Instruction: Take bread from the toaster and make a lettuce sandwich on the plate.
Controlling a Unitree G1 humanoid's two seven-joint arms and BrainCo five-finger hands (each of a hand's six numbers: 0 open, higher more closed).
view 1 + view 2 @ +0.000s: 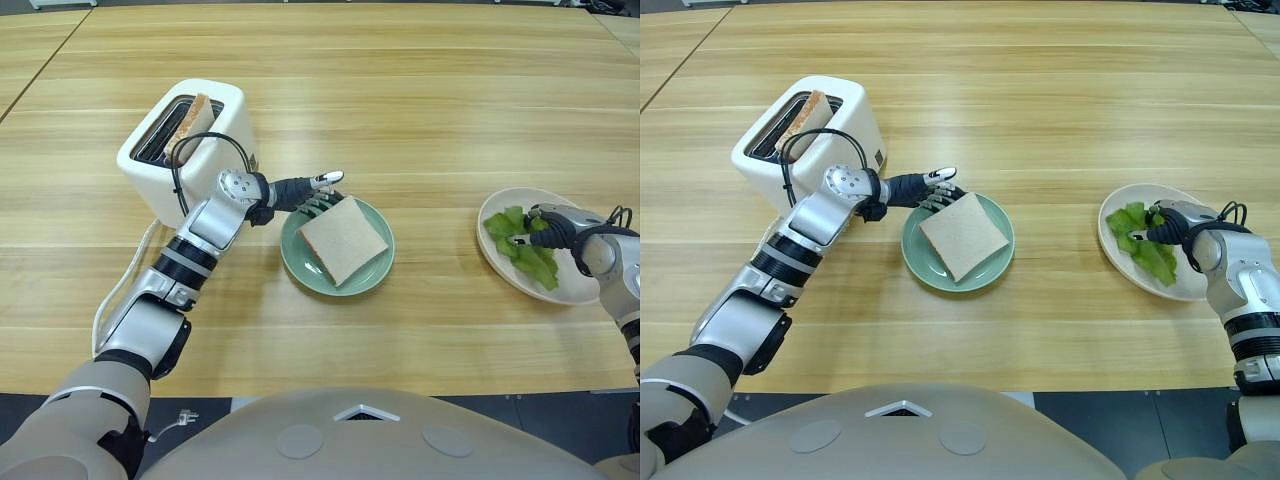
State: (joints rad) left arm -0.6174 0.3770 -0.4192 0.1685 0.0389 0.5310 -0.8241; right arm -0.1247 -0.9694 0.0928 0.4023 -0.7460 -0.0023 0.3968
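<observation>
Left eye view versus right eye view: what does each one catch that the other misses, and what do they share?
Left eye view: the plug ending the toaster's white cord, below the table's near edge.

Right eye view: more of the right forearm.

Both: the toaster with a bread slice standing in it, another slice lying on the green plate, the left robot hand at that plate's rim, and the right robot hand open over the lettuce on the white plate.
</observation>
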